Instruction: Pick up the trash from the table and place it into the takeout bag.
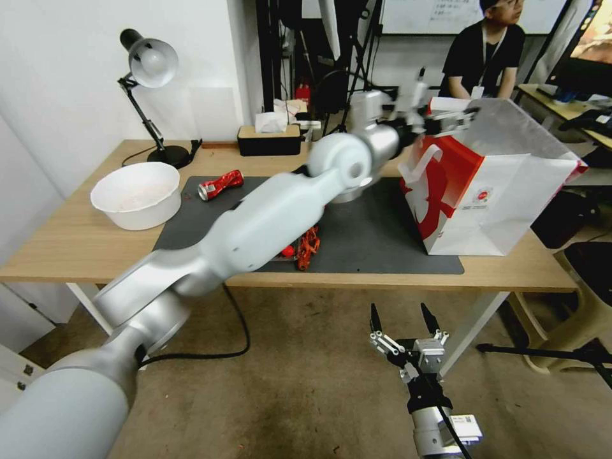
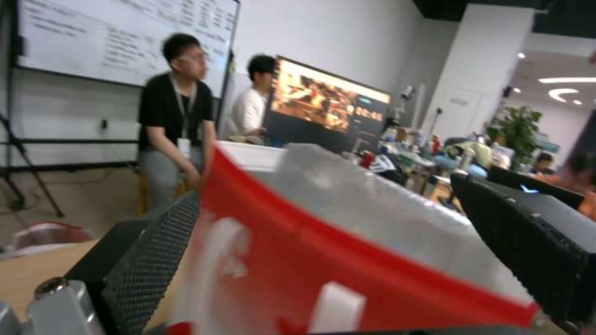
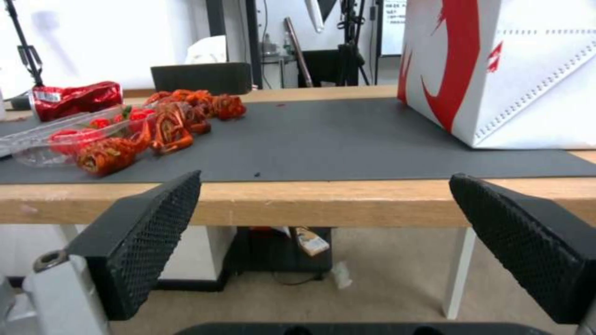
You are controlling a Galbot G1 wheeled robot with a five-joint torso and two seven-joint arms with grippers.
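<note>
The takeout bag [image 1: 491,191], white with red panels and foil lining, stands tilted at the right end of the table [image 1: 76,248]. My left arm reaches across to its top rim, where the left gripper [image 1: 454,118] is open. In the left wrist view the red rim [image 2: 348,260] lies between its spread fingers [image 2: 149,260]. A crushed red can [image 1: 220,185] and a pale round bowl [image 1: 137,194] sit to the left. Red-orange scraps in clear plastic [image 1: 305,245] lie on the dark mat [image 1: 376,242]. My right gripper [image 1: 398,310] hangs open below the front table edge.
At the back of the table stand a desk lamp [image 1: 150,70] and a black tissue box [image 1: 269,139]. A black cable [image 1: 236,331] hangs in a loop from my left arm. There is a chair [image 1: 586,274] at the right, and a person sits behind the bag.
</note>
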